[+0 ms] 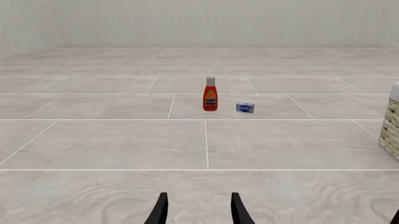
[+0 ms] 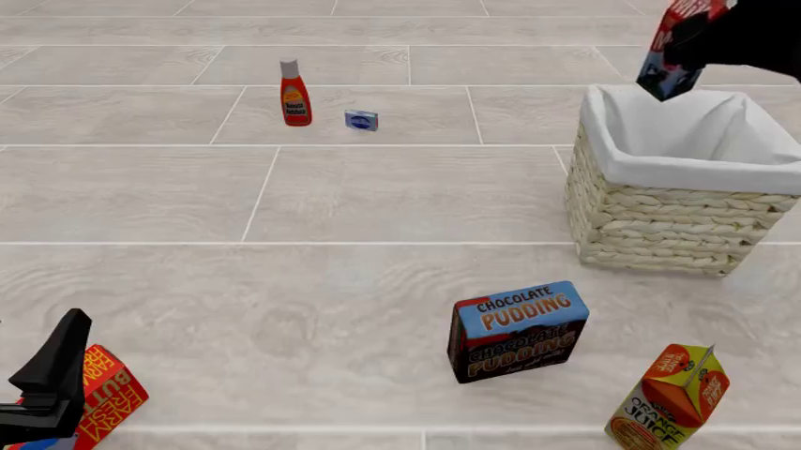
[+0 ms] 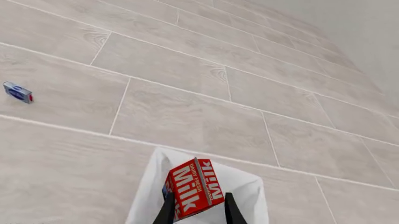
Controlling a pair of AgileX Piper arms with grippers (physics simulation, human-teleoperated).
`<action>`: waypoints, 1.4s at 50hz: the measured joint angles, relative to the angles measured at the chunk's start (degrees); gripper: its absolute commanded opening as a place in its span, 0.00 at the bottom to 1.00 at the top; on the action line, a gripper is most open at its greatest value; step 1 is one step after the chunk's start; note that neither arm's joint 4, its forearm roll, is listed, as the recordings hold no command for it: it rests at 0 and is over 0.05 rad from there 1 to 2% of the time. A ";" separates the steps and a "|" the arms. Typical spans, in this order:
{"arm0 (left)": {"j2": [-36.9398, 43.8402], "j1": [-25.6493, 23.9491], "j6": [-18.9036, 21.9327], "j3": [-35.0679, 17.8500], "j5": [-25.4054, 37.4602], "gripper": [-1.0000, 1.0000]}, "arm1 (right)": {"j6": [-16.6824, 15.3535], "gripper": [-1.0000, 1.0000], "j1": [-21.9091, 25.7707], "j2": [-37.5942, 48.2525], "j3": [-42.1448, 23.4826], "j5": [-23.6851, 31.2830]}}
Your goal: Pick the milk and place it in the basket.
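The milk (image 2: pixel 671 47) is a red-and-white gable-top carton with a dark blue base, held tilted in the air above the far side of the basket (image 2: pixel 663 211). My right gripper (image 2: pixel 701 42) is shut on it at the top right of the front view. In the right wrist view the milk (image 3: pixel 193 187) sits between the fingers of my right gripper (image 3: pixel 198 210), above the basket's white liner (image 3: pixel 249 196). My left gripper (image 1: pixel 198 210) is open and empty, low over the floor; its arm shows at the front view's bottom left (image 2: pixel 51 375).
A red bottle with a white cap (image 2: pixel 294 94) and a small blue box (image 2: pixel 362 120) stand at the back left. A chocolate pudding box (image 2: pixel 520 330) and an orange juice carton (image 2: pixel 670 398) stand in front of the basket. A red-orange box (image 2: pixel 107 398) lies by the left arm.
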 measured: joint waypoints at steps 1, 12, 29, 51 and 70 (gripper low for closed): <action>0.00 0.00 0.00 0.00 0.00 1.00 | -0.06 0.00 -0.24 -0.04 0.18 -0.08; 0.00 0.00 0.00 0.00 0.00 1.00 | -0.44 0.00 -2.55 -0.36 2.06 -0.93; 0.00 0.00 0.00 0.00 0.00 1.00 | -0.83 0.00 -4.43 1.44 3.88 -2.24; 0.00 0.00 0.00 0.00 0.00 1.00 | -0.87 0.00 -5.25 6.91 3.38 -3.14; 0.00 0.00 0.00 0.00 0.00 1.00 | -0.55 0.00 -5.44 10.83 2.58 -3.79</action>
